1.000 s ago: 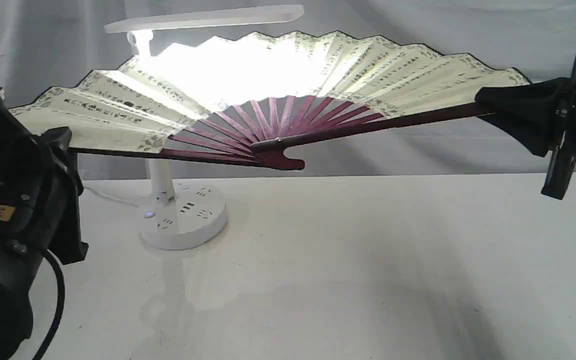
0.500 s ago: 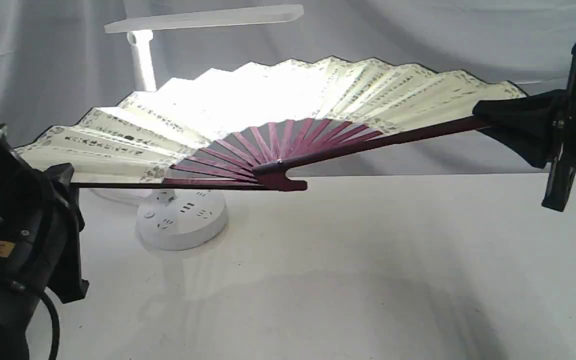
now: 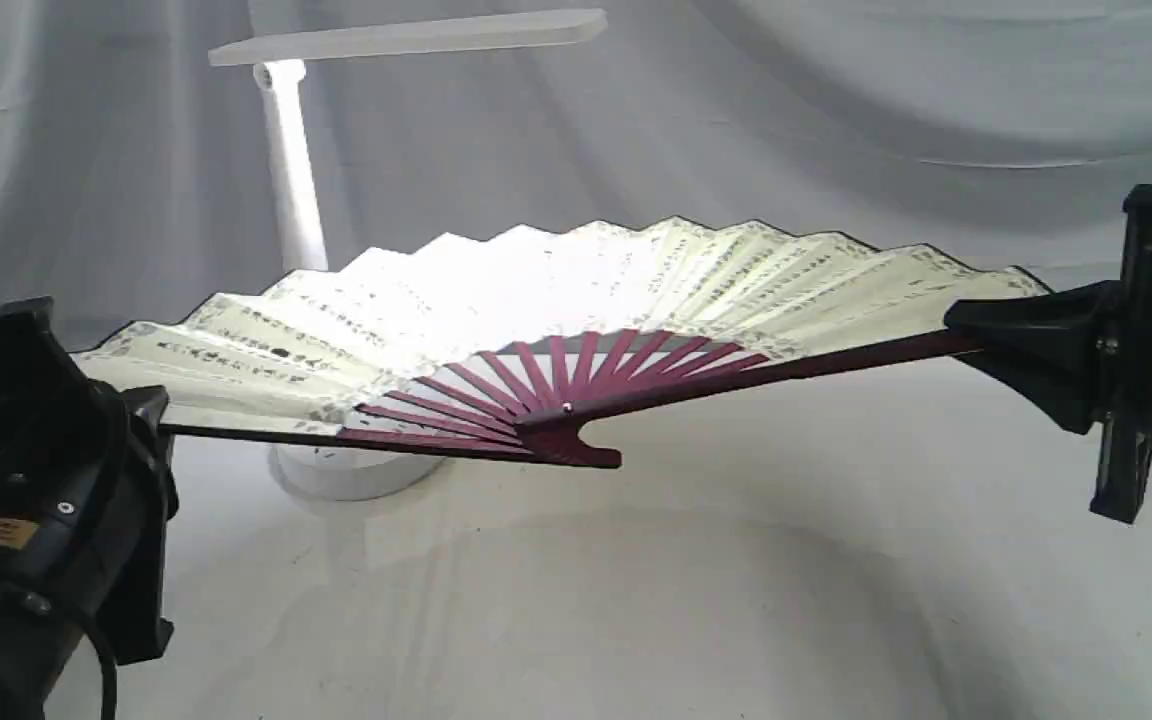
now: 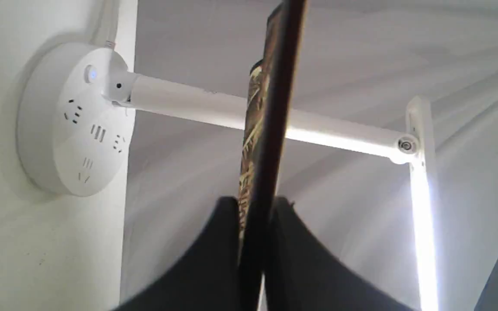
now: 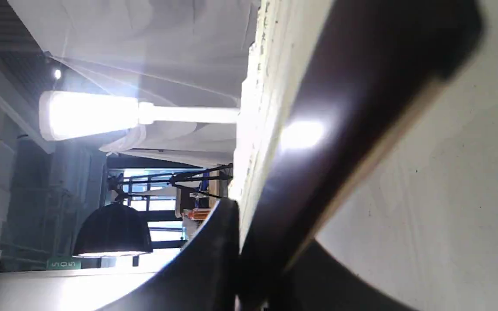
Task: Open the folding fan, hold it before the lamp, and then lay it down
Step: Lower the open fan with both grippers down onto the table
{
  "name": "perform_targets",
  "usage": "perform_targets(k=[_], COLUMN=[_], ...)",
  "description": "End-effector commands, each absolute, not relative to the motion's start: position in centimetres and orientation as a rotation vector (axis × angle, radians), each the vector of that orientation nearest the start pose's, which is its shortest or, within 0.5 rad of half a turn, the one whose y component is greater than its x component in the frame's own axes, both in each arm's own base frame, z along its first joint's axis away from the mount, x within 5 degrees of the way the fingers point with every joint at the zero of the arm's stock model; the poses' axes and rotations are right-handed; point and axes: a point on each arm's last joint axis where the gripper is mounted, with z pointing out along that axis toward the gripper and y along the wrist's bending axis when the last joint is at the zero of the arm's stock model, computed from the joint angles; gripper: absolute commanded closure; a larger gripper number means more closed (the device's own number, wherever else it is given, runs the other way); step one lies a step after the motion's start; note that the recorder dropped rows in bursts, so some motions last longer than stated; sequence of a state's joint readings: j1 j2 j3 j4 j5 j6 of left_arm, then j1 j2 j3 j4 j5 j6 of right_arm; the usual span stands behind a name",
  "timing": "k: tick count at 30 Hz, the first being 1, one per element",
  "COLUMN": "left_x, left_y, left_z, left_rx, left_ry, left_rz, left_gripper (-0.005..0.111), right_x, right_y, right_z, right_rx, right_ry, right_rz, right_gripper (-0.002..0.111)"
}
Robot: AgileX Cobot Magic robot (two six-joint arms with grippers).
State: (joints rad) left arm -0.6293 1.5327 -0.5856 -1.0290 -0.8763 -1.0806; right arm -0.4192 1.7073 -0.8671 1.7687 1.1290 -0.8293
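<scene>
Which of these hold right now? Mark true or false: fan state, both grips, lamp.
1. The fan is spread open. True.
2. The left gripper is shut on one outer stick of the fan. True.
3. The right gripper is open, clear of the fan. False: it is shut on the other outer stick.
4. The lamp is switched off. False: its head is glowing.
</scene>
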Motion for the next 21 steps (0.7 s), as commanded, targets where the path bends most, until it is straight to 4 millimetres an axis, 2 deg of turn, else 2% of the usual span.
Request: perform_targets(k=[1,7,21], left_x=[25.5,25.6,26.9], left_y=[-10.6,-10.7,-12.3], left_z=[21.6,21.4,17.3], left_rx=[-1.548,-1.528,-1.506], left_ry=[1.129,1.155,1.281], left_rz=[-1.104,-1.078,-1.081], left_gripper=[0.107,0.107,0.107], right_x=[31.6,31.6,31.7], right_y=[-5.8,-5.8,-6.6], right_z=[21.7,21.6,20.5], right_rx=[0.753,0.752,0.806], right_ry=[1.960,1.974,2.049], right_rz=[1.398,1.382,1.207], right_gripper=[0.108,0.108,0.108])
